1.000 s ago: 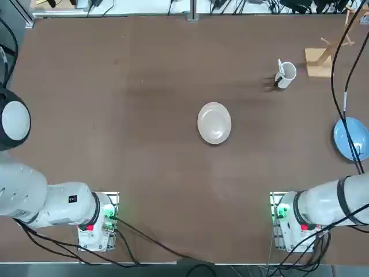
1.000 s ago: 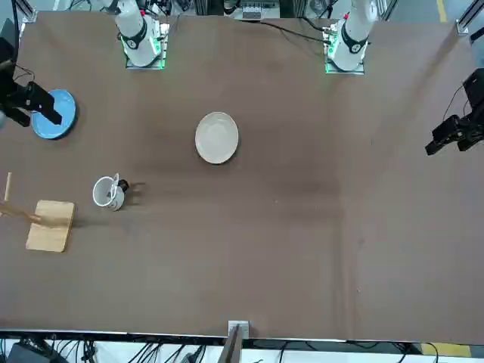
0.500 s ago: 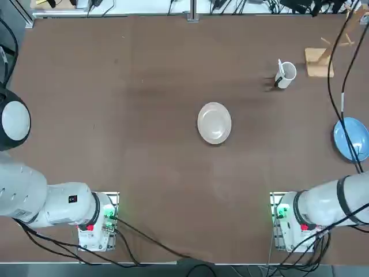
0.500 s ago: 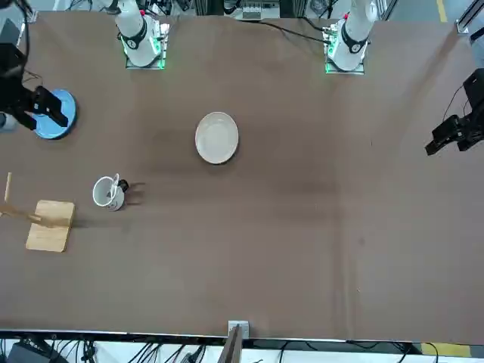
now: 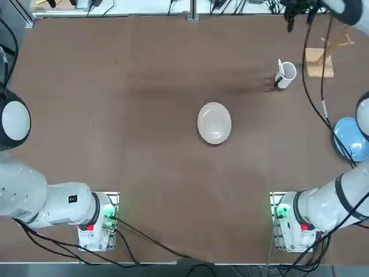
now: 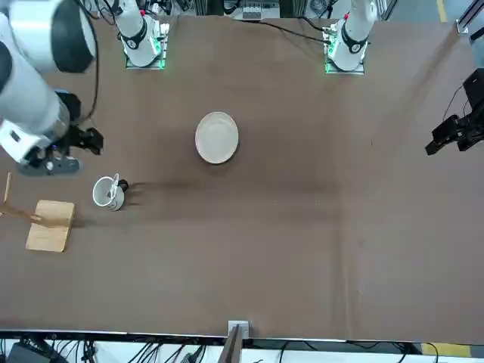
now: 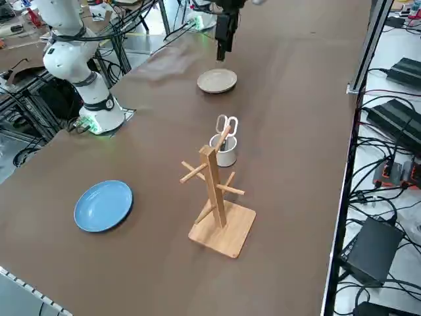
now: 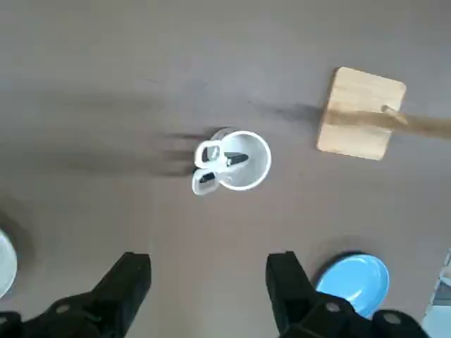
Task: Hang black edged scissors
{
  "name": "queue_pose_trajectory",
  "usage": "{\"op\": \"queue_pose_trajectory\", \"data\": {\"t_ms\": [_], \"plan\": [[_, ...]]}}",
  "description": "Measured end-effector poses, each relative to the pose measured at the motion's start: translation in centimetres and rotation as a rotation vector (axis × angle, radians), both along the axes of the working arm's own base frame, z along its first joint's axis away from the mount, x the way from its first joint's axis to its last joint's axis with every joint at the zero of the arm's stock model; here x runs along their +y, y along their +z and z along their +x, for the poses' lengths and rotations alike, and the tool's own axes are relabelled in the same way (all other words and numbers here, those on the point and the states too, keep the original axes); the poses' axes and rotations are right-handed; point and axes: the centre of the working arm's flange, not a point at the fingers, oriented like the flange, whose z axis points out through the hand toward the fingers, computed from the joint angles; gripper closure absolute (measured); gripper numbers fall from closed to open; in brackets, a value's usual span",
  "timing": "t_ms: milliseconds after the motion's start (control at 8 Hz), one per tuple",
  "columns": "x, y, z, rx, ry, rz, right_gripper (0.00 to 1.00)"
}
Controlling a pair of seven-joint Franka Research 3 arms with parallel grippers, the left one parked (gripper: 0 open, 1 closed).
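The wrist view looks straight down on the black edged scissors (image 8: 211, 163), which stand blades-down in the white mug (image 8: 243, 160) with their whitish loops leaning over its rim; the other views show little more than a pale sliver there. The side view alone makes the wooden rack (image 7: 214, 191) clear as an upright post with angled pegs on a square base, just beside the mug (image 7: 225, 151), with the scissors' loops (image 7: 226, 125) poking up above the cup. In the top view the right gripper (image 5: 298, 12) is high over the table's far edge, near the mug (image 5: 286, 73) and rack (image 5: 320, 59). The wrist view shows its two dark fingers (image 8: 127, 282) spread well apart with nothing between them, and the scissors lie ahead of the fingertips, well apart from them. A cream plate (image 5: 214, 122) sits mid-table and a blue plate (image 5: 351, 138) sits at the robot's right edge, partly hidden by cables in the top view but unobstructed from the side (image 7: 103, 205).
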Motion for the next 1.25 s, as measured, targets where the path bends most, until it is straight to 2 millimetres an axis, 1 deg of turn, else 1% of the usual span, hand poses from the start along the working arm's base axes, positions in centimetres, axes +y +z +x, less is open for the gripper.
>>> {"op": "queue_pose_trajectory", "data": {"t_ms": [125,250,500,625,750,875,1000,1250], "plan": [[0.8,-2.6,0.4,-0.002,0.005,-0.011,0.00],[1.2,-5.4,0.6,-0.022,-0.017,-0.018,0.00],[1.1,-11.0,0.3,-0.099,-0.066,-0.035,0.00],[0.9,-14.0,-0.1,-0.141,-0.090,-0.035,0.00],[0.7,-16.6,-0.7,-0.168,-0.107,-0.036,0.00],[0.3,-18.6,-1.3,-0.175,-0.111,-0.054,0.00],[-0.3,-19.8,-1.6,-0.171,-0.112,-0.076,0.02],[-1.9,-20.6,-1.8,-0.161,-0.130,-0.092,0.05]]}}
